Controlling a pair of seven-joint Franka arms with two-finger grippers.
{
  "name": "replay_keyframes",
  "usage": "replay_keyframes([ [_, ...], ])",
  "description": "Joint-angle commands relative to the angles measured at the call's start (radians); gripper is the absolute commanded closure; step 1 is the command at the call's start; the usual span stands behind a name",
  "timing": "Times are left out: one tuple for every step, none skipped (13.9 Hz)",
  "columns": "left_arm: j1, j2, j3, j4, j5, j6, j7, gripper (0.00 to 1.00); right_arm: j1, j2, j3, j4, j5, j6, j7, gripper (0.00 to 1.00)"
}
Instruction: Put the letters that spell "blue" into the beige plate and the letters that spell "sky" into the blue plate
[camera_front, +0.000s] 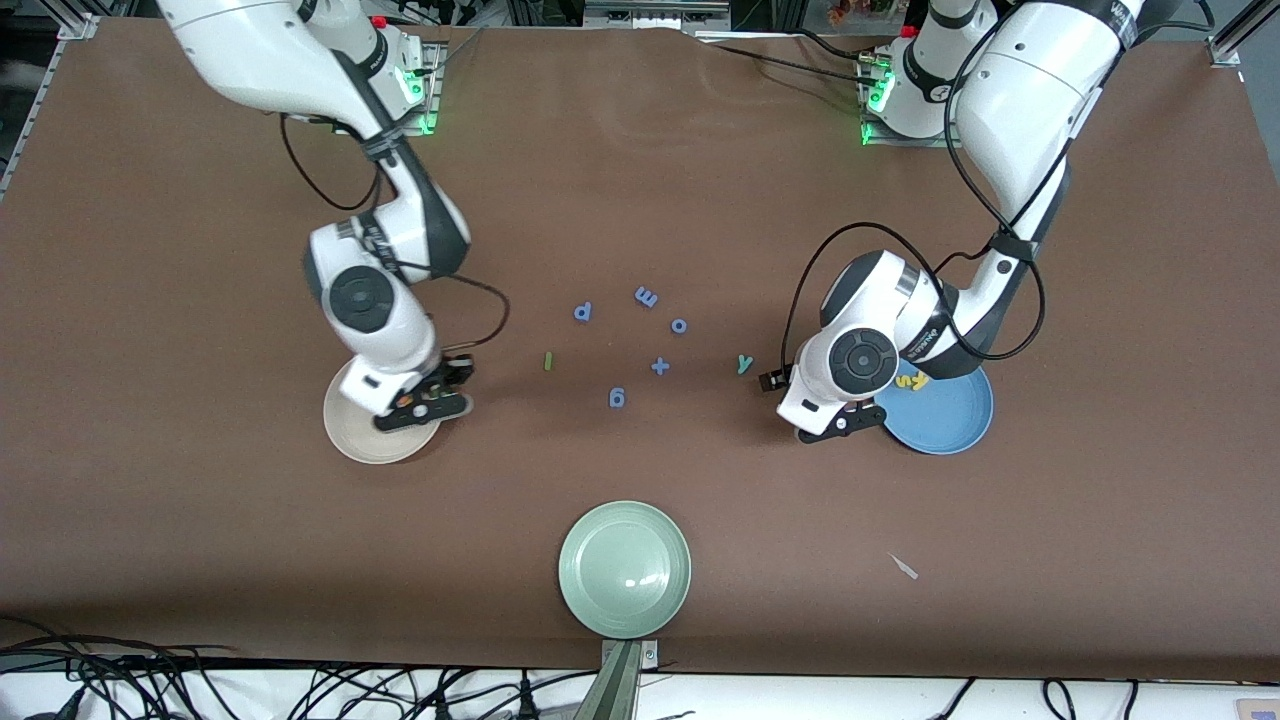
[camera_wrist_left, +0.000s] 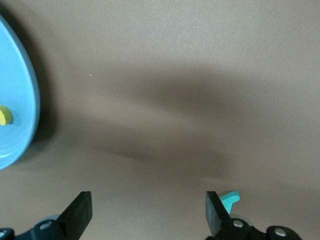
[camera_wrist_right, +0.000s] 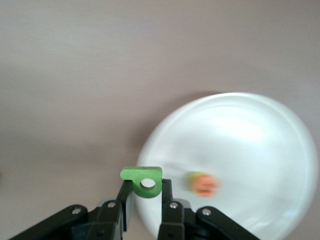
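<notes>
The right gripper (camera_wrist_right: 147, 200) hung over the beige plate's (camera_front: 352, 440) rim, jaws clenched on the green b (camera_wrist_right: 143, 181); an orange letter (camera_wrist_right: 203, 184) lay in that plate. The left gripper (camera_wrist_left: 149, 212) hovered with jaws released over the tabletop (camera_front: 640, 180) between the teal y (camera_front: 744, 363) and the blue plate (camera_front: 950, 420), which held yellow letters (camera_front: 911, 380). The thin green l (camera_front: 548, 360) lay on the tabletop.

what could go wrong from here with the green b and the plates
1. The right gripper pinches the small green foam letter b near the round beige plate's edge; released early, it may land on the table.
2. The thin green foam letter l lies flat, so the fingers may slip off it.
</notes>
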Motion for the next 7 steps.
replay_keyframes([
  [-0.018, -0.003, -0.001, 0.02, -0.01, -0.002, 0.012, 0.0, -0.028, -0.006, -0.03, -0.023, 0.006, 0.002, -0.135, 0.9],
  [-0.023, -0.006, -0.01, 0.02, -0.01, -0.002, 0.012, 0.0, -0.043, 0.0, -0.03, -0.023, 0.012, 0.007, -0.141, 0.9],
  [-0.035, -0.005, -0.025, 0.032, -0.01, -0.002, 0.012, 0.0, -0.043, 0.005, -0.03, -0.023, 0.016, 0.007, -0.138, 0.9],
  [-0.049, -0.002, -0.038, 0.033, -0.008, 0.01, 0.014, 0.0, -0.043, 0.007, -0.03, -0.023, 0.025, 0.007, -0.138, 0.9],
  [-0.075, -0.002, -0.038, 0.03, -0.006, 0.045, 0.026, 0.0, -0.043, 0.007, -0.03, -0.024, 0.037, 0.009, -0.139, 0.89],
  [-0.099, -0.003, -0.038, 0.027, -0.006, 0.069, 0.059, 0.0, -0.043, 0.01, -0.03, -0.027, 0.045, 0.012, -0.139, 0.87],
  [-0.106, -0.003, -0.038, 0.027, -0.005, 0.076, 0.101, 0.0, -0.043, 0.011, -0.03, -0.037, 0.057, 0.022, -0.139, 0.83],
])
